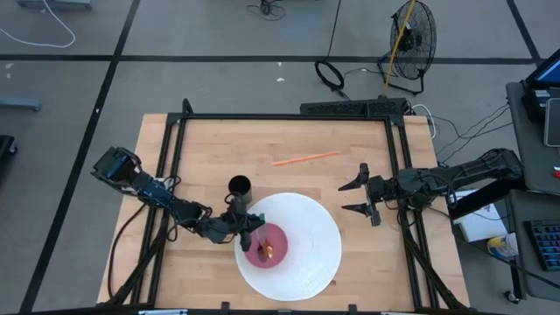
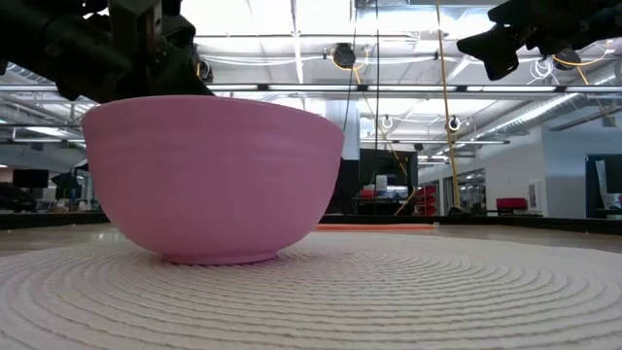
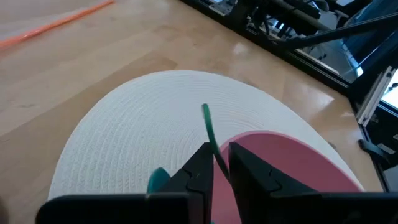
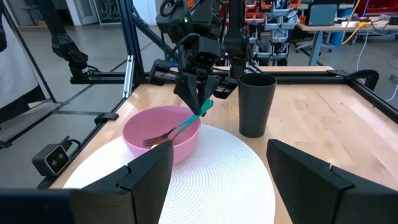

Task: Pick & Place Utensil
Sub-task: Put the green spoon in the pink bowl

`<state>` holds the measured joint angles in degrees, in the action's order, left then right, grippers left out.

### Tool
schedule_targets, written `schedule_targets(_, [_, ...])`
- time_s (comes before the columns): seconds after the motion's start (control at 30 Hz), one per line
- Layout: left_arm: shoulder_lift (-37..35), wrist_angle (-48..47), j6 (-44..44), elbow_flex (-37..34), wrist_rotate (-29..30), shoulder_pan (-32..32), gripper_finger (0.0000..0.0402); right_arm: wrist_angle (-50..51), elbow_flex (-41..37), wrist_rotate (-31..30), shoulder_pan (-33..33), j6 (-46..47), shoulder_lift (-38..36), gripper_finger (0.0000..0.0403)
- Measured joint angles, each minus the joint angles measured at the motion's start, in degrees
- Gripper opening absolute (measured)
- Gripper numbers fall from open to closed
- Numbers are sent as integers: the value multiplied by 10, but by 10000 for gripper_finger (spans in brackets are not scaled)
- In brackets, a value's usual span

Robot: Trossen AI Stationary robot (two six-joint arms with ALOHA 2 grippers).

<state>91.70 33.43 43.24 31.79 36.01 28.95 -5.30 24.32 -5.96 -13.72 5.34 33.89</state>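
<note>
One pink bowl (image 4: 163,134) at centre frame holds one teal-handled fork (image 4: 177,130), pinched by the left gripper (image 4: 198,99); the right gripper (image 1: 360,197) is partly open, empty.

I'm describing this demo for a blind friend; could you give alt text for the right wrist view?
The left gripper holds a green-handled fork tilted into a pink bowl on a white round mat. A black cup stands beside the bowl on the wooden table.
</note>
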Motion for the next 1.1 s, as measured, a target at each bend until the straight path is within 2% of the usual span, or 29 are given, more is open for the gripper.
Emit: schedule_targets(1.1, [0,13,-13,0,0,1,63,0,0,0,0,0,4,254])
